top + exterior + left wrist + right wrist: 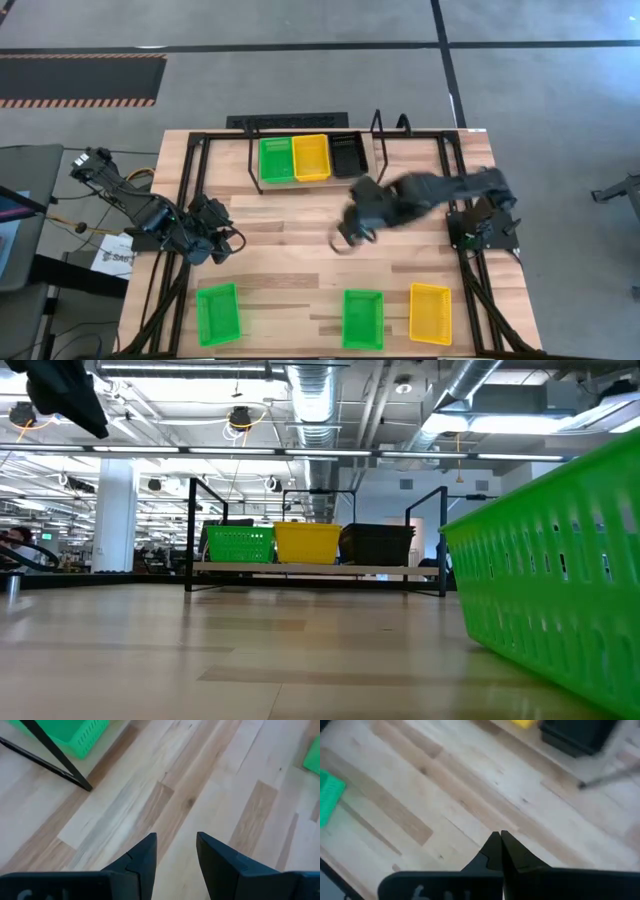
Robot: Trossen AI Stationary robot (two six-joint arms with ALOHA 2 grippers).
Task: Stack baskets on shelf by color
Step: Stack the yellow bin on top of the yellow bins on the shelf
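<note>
- tabletop (300, 250): light wood planks, carries everything below.
- shelf (305, 182): at the tabletop's far edge, centre. Wooden board on a black wire frame.
- On the shelf, side by side in a row: green basket (277, 160) at the left end, yellow basket (311, 157) in the middle, black basket (347, 155) at the right end. Low view shows all three upright on the board.
- Loose baskets along the tabletop's near edge: green basket near the left corner (217, 313), second green basket at near-edge centre (363, 319), yellow basket just right of it (430, 313). All well apart from the shelf.
- right gripper (350, 238): over mid-tabletop, between the shelf and the near-edge row. Fingers pressed together, holding nothing; wrist view confirms.
- left gripper (222, 242): by the tabletop's left edge, above bare wood. Fingers (142, 857) parted by a narrow gap, nothing between them.
</note>
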